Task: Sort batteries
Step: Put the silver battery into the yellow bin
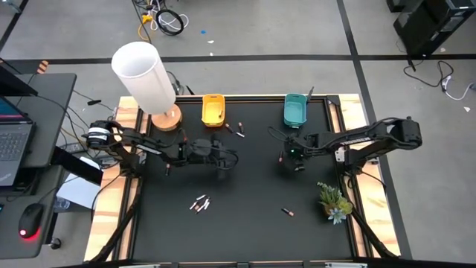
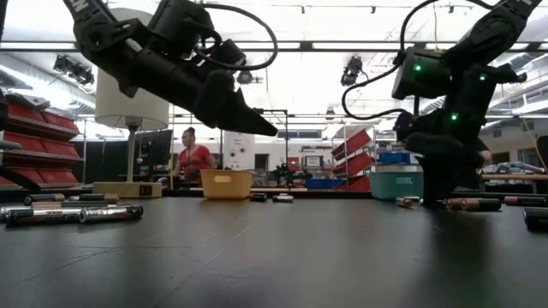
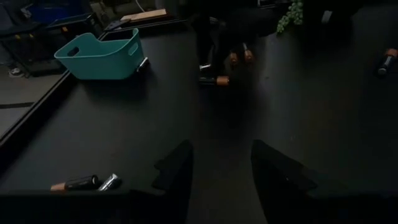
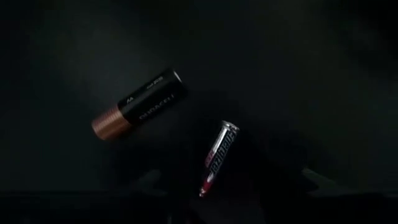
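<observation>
- Batteries lie scattered over the black bench (image 1: 253, 186): a couple near the yellow bin (image 1: 213, 109), a small cluster (image 1: 201, 203) toward the front edge, a single one (image 1: 287, 212) toward the front right by the little plant (image 1: 334, 201), and a few more under the right arm.
- What the coming move turns on, as I judge it: the right end effector (image 1: 291, 160) hangs straight over two batteries just in front of the teal bin (image 1: 294, 110), so the right arm is plainly the nearer one.
- From that wrist you look down on a dark battery with a copper end (image 4: 140, 103) and a slimmer silver battery with a red tip (image 4: 217, 157). They lie near each other but apart, both long axes on a slant, the slim one steeper.
- The slim silver one sits closest to the line between the fingers, and I'd guess it is the next pick.
- The right end effector's fingers barely show at the edge of its own view. I cannot tell how wide they stand, and nothing appears to be held.
- The left end effector (image 3: 221, 177) hovers above mid-bench, its fingers parted and empty, with two batteries (image 3: 84, 183) off to one side.
</observation>
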Controlling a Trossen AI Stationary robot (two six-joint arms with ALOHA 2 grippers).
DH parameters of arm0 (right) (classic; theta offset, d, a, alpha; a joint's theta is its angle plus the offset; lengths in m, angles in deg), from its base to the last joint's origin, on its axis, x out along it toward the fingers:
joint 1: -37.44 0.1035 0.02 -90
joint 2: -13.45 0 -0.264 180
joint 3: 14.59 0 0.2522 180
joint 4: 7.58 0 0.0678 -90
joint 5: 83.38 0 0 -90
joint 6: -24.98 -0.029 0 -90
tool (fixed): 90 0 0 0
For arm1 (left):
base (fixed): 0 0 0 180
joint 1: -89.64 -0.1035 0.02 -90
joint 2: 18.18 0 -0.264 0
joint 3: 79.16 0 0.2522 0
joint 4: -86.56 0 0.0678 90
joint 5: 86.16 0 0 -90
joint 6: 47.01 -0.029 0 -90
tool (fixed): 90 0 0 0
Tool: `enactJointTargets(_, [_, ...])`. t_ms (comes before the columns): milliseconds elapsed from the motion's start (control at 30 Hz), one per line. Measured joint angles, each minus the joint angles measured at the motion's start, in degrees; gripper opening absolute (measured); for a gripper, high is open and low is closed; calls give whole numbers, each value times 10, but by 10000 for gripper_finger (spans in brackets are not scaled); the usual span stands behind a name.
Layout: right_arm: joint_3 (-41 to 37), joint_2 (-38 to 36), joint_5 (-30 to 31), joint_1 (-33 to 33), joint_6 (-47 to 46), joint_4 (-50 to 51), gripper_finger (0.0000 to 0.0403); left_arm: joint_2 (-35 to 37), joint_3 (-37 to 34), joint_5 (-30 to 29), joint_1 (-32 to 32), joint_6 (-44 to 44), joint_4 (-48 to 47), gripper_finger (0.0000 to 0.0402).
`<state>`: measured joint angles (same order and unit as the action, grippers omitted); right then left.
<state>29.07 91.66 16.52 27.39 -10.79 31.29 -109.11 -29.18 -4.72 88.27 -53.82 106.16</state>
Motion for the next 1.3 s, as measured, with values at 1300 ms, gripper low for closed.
enactJointTargets(1300, [49, -17, 10, 77, 168, -372, 21, -103, 0, 45, -3, 111, 207, 162])
